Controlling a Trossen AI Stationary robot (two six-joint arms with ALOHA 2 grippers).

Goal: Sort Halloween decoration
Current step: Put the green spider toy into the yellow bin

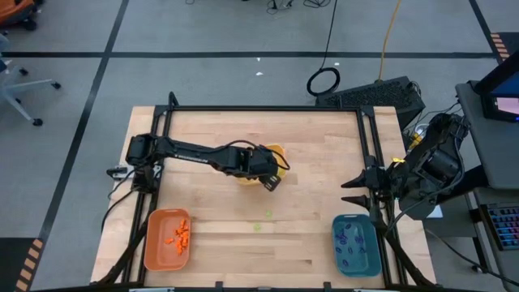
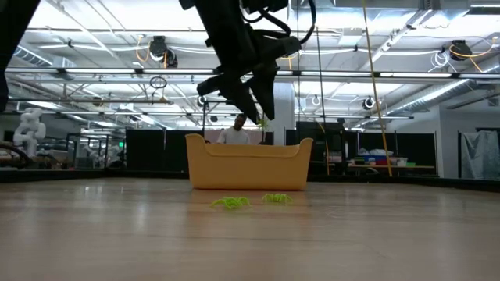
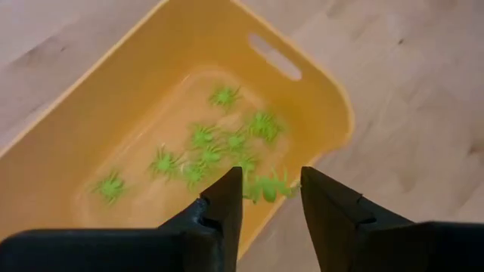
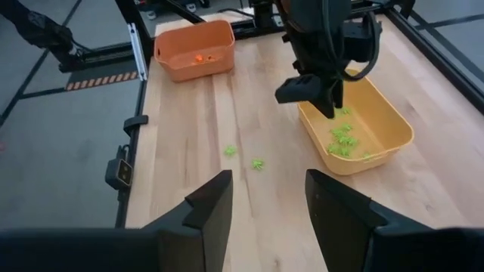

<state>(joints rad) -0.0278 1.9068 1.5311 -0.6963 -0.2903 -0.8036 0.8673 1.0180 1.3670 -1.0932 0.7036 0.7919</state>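
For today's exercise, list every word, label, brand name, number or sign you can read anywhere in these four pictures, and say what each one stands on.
None can be read.
Yellow tray, orange tray and teal tray: no lettering shows.
Left gripper, holding a green spider over the yellow tray, and right gripper: plain dark fingers, no markings.
Screen beside the table: lit, but too small to read.
Back-room signs in the low view: too far to read.

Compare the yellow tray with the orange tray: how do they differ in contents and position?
The yellow tray holds light green pieces; the orange tray holds orange pieces. The yellow tray sits mid-table under the left gripper, whose fingers hold a green piece; the orange tray sits at a table corner with no arm over it. Both are rectangular open trays.
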